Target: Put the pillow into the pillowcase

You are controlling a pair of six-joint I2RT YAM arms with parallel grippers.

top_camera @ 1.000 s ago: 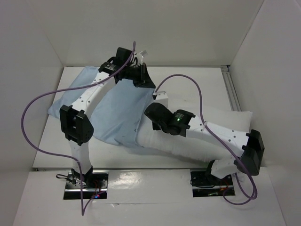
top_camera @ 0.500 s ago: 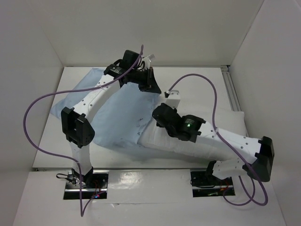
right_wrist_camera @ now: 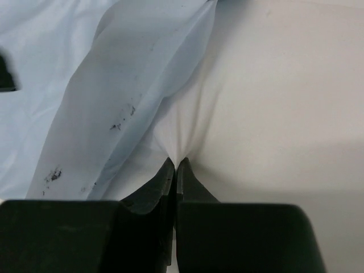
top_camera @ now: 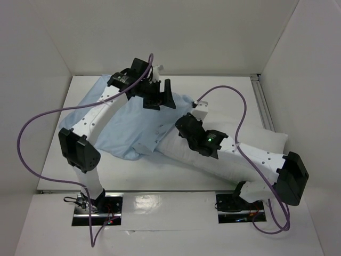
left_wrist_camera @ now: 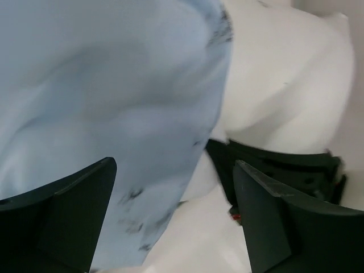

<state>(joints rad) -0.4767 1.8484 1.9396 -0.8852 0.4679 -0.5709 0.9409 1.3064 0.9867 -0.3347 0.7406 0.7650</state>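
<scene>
The light blue pillowcase [top_camera: 122,122] lies wrinkled over the left and middle of the table. Its open edge [right_wrist_camera: 142,108] drapes over the left end of the white pillow [top_camera: 250,144], which stretches away to the right. My left gripper [top_camera: 160,97] hovers over the far edge of the pillowcase. In the left wrist view the left gripper [left_wrist_camera: 173,165] is open, its fingers wide apart, with the pillowcase [left_wrist_camera: 114,96] and the pillow [left_wrist_camera: 284,74] below and nothing held. My right gripper [right_wrist_camera: 176,163] is shut, pinching a fold of the pillow [right_wrist_camera: 273,102] close to the pillowcase's edge.
White walls close in the table on the left, back and right. A metal rail [top_camera: 262,101] runs along the right side. Purple cables [top_camera: 234,101] loop above both arms. The right arm [top_camera: 256,154] lies along the pillow.
My left gripper has opened and let go of the pillowcase, then drawn back to the left. The cloth has dropped over the pillow's end. The right gripper stays pinched on the pillow.
</scene>
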